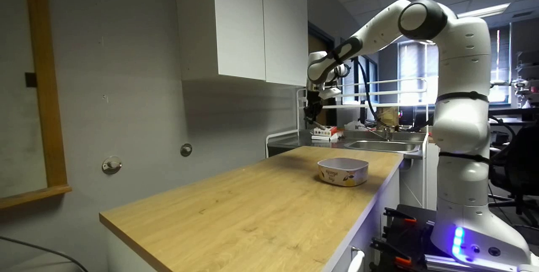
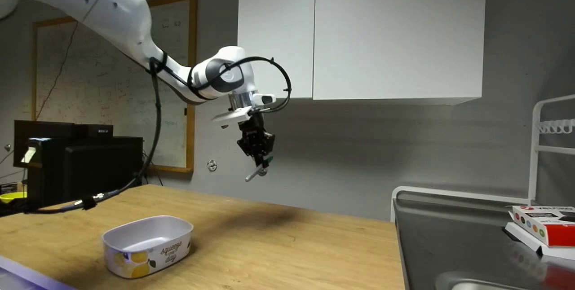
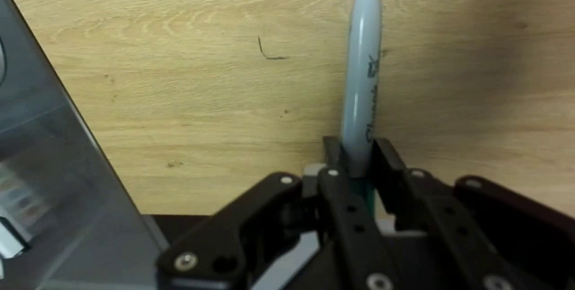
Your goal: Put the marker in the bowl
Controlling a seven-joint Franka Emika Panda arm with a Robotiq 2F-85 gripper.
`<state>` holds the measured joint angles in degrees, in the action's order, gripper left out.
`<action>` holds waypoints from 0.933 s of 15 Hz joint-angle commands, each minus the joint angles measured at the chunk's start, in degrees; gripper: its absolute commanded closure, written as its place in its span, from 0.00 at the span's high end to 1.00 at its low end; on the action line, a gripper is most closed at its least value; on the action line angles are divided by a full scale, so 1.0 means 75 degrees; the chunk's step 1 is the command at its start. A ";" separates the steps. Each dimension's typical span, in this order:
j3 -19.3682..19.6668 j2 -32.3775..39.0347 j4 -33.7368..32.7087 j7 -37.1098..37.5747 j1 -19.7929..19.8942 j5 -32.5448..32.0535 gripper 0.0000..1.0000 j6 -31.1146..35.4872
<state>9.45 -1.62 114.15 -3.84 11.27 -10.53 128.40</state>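
The marker has a pale grey barrel with dark lettering and a green end. In the wrist view the marker point(image 3: 363, 65) is between the fingers of my gripper point(image 3: 358, 153), its barrel sticking out past the fingertips. My gripper also shows in both exterior views point(image 1: 311, 117) point(image 2: 262, 163), high above the counter, with the marker point(image 2: 254, 173) tilted across its tips. The bowl point(image 2: 173, 248) is a pale, rounded oblong dish printed with lemons and writing. The bowl point(image 1: 330, 174) stands upright on the counter, well below and apart from my gripper. It is out of the wrist view.
The wooden counter point(image 1: 236, 204) meets a dark metal sink top point(image 2: 449, 231). Red-and-white boxes point(image 2: 548, 225) lie there beside a white wire rack point(image 2: 537, 146). White wall cabinets point(image 2: 395, 34) hang above near the arm. A black monitor point(image 2: 103, 164) stands on the far counter.
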 commanded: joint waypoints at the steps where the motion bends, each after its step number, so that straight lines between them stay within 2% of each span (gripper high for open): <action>1: -0.0210 -0.1379 0.1262 0.1386 -0.0189 -0.0549 0.06 0.0109; 6: -0.0765 -0.2403 0.2459 0.2366 -0.0199 -0.0929 0.06 -0.0164; 14: -0.1649 -0.2952 0.4339 0.3385 -0.0191 -0.2118 0.06 0.0286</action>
<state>-0.74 -21.56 141.27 17.99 9.62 -22.86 128.48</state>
